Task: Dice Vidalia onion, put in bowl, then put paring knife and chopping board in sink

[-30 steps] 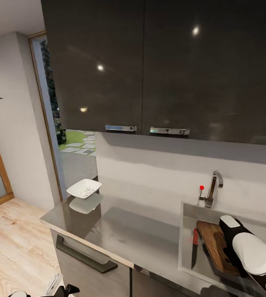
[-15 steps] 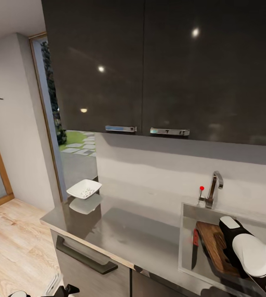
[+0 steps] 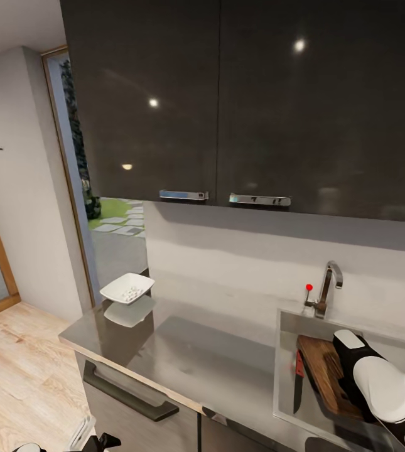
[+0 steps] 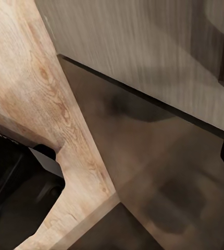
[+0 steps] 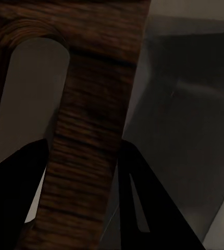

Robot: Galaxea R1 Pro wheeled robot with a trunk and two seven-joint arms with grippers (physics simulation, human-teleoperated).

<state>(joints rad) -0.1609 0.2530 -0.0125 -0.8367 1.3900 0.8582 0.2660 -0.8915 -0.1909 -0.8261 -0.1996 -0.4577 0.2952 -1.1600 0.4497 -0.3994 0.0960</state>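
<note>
From the head view, the glossy grey table (image 3: pixel 208 364) runs from the left corner to the sink (image 3: pixel 285 383) at the right, with a long dark bar handle (image 3: pixel 129 397) on the cabinet front below. The bowl (image 3: pixel 127 289) sits at the table's far left corner, well apart from the sink, with tiny white cubes of diced onion (image 3: pixel 130 292) in it. A chrome tap (image 3: pixel 328 287) with a red knob (image 3: pixel 309 287) stands behind the basin. Inside the sink, the chopping board (image 3: pixel 326 375) lies tilted along the basin, and the paring knife (image 3: pixel 299 382) rests just beside its left edge, red handle toward the back wall. The black-and-white right arm (image 3: pixel 381 389) reaches over the board's right side. Dark wall cabinets (image 3: pixel 227 100) hang above.

In the left wrist view, a wooden floor (image 4: pixel 34 99) and a grey cabinet front (image 4: pixel 143 47) appear; I cannot tell whether the left fingers are open or closed.

In the right wrist view, the right gripper (image 5: pixel 83 203) has its two dark fingers (image 5: pixel 143 208) set either side of the wooden strip beside the board's handle slot (image 5: pixel 31 99), pinching the chopping board (image 5: pixel 91 120), with the grey basin wall behind.
</note>
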